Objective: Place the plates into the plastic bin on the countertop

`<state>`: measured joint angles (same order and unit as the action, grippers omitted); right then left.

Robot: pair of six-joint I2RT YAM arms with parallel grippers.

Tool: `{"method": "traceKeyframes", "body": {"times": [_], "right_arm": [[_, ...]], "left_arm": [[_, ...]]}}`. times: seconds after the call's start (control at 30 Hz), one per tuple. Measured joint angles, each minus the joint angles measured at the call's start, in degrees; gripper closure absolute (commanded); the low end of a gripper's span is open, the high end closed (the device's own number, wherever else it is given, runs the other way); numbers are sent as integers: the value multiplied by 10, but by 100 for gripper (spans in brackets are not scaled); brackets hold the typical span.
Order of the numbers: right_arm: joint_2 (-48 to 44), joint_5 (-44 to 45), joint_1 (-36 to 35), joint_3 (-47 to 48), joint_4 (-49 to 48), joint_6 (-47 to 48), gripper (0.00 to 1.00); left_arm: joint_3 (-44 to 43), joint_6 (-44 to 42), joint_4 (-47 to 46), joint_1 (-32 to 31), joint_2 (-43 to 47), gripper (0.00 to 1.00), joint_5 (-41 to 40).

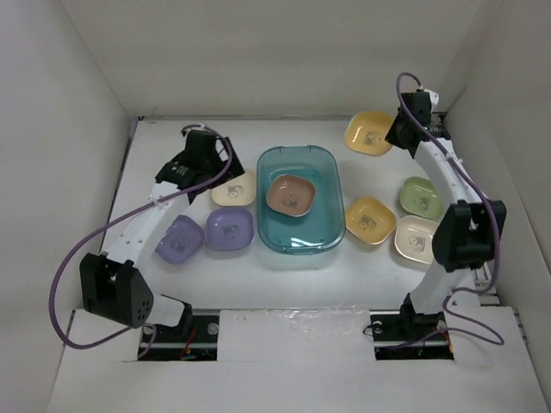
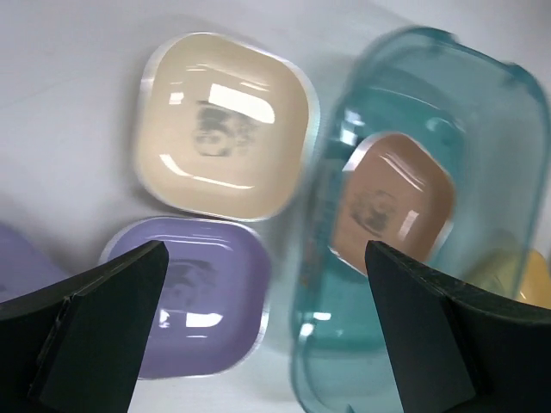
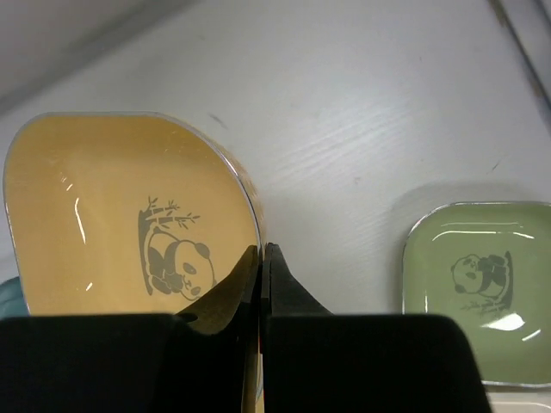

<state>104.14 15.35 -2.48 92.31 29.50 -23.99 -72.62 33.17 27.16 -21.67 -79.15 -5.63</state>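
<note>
Now, right claw (image 3: 261, 258): I see it pinched tight on the right rim of a yellow-orange plate (image 3: 129, 224), panda motif facing up, at the far right of the counter (image 1: 284, 280). That plate is lifted.
Beside that grip: a green plate (image 3: 478, 284) lies flat to the right, apart from the held one.
Right-hand group: a second yellow-orange plate (image 1: 370, 219) sits just beside the right wall of the bin (image 1: 323, 237). A cream plate (image 1: 417, 238) lies next to it, on the near side of the green one.
Left claw (image 2: 265, 254): spread wide and holding nothing, it hovers above the spot where the other cream plate (image 2: 219, 129) and a purple plate (image 2: 202, 301) meet.
Left-hand group: those two plates lie just left of the bin, the cream one farther from me. A second purple plate (image 1: 179, 238) sits just beside the first, farther left.
Bin position: mid-counter, upright, between my two arms.
Inside the bin: one brown plate (image 1: 290, 194), flat on the floor toward the far half.
</note>
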Motion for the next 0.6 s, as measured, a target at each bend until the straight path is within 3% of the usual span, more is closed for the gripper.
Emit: {"method": "traceKeyframes", "body": {"times": [0.13,0.27,0.5,0.6], "right_arm": [[-123,29,-71,-7,-8,-12,100],[-189,42,-157,-40,-22,-41,100],[-168,53,-235,-185,-42,-139,100],[-127,57,-269,-203,-40,-175,100]], "left_arm": [[64,19,-3,86,13,0,-7],[74,25,-6,113,12,0,-13],[43,12,-28,115,-50,0,10],[39,11,-36,125,-97,0,19]]}}
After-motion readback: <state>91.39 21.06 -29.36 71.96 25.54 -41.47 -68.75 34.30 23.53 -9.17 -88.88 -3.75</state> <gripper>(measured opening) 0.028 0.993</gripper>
